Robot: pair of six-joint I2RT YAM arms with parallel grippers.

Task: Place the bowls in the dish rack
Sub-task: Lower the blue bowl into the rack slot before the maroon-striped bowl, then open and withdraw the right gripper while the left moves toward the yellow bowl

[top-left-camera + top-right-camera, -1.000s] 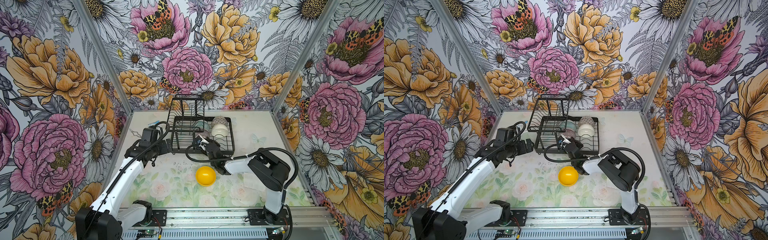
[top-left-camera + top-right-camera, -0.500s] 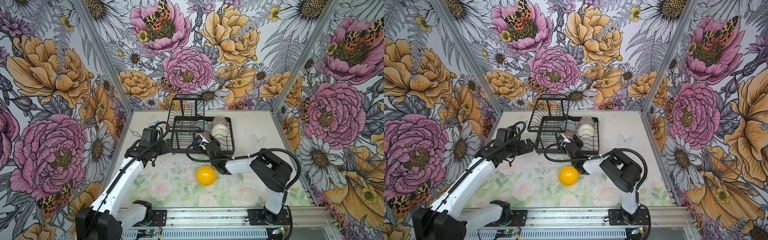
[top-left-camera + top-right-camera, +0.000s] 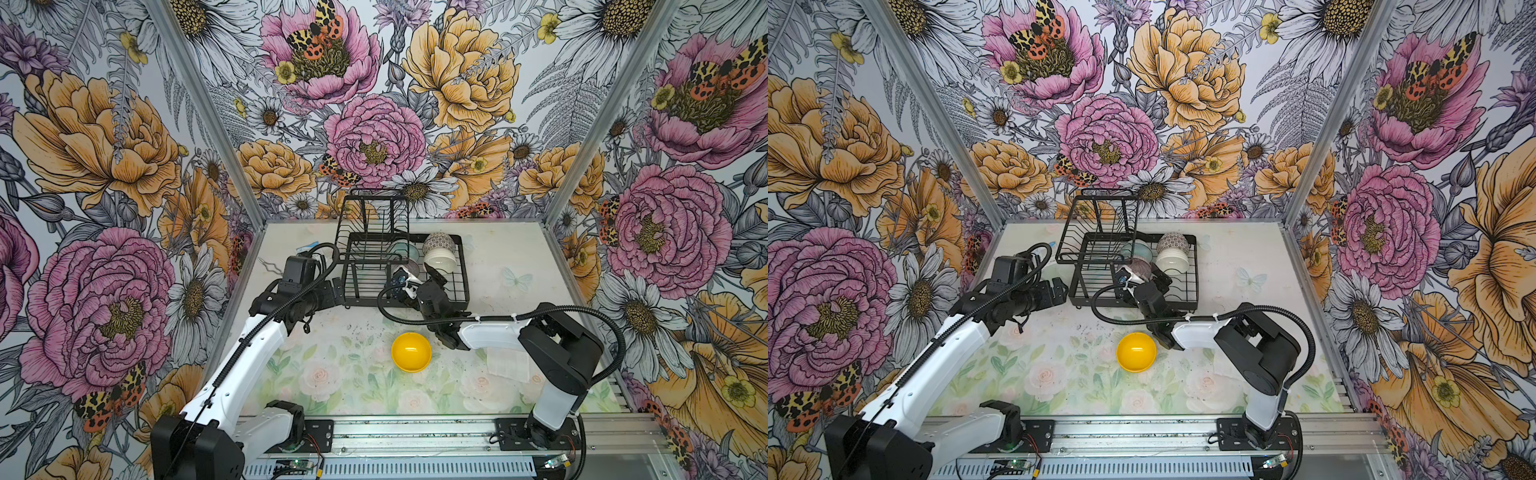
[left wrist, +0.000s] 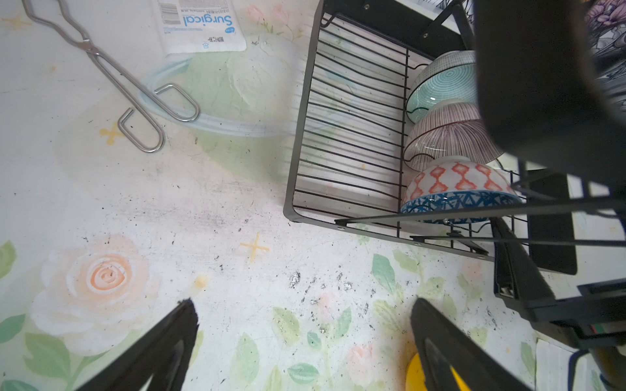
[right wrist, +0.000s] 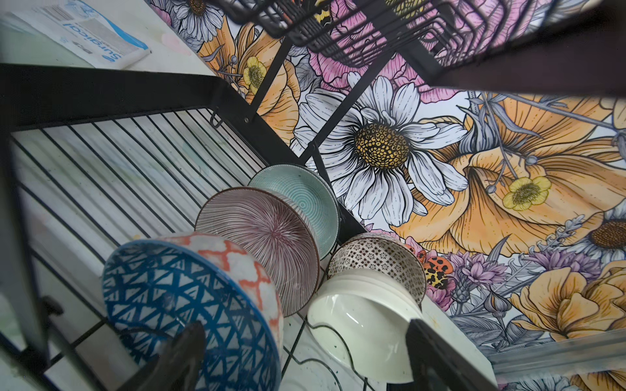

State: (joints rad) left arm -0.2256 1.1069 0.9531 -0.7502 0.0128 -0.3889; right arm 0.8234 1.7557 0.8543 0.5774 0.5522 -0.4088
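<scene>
Nearest the rail, the yellow bowl is being shown whole on the table in both top views, outside the dish rack. In the left wrist view only a sliver is being caught behind a finger of the left gripper. That gripper is being held wide open over bare table beside the rack's corner, jaws empty.

Farther in, the right gripper is being held spread at the rack's near end, gripping nothing; whether it is touching the blue bowl cannot be told. Only the wrist views are showing the row on edge in the rack: blue, then the pink bowl, then the teal bowl, with the cream-white bowl and black-and-white bowl alongside. The tongs are being shown plainly by the left wrist view alone.

The table is being covered by a scuffed rose print, the walls by large flowers. In the top views the blue bowl is being largely hidden by the right gripper, the teal bowl partly by the raised basket tier.
</scene>
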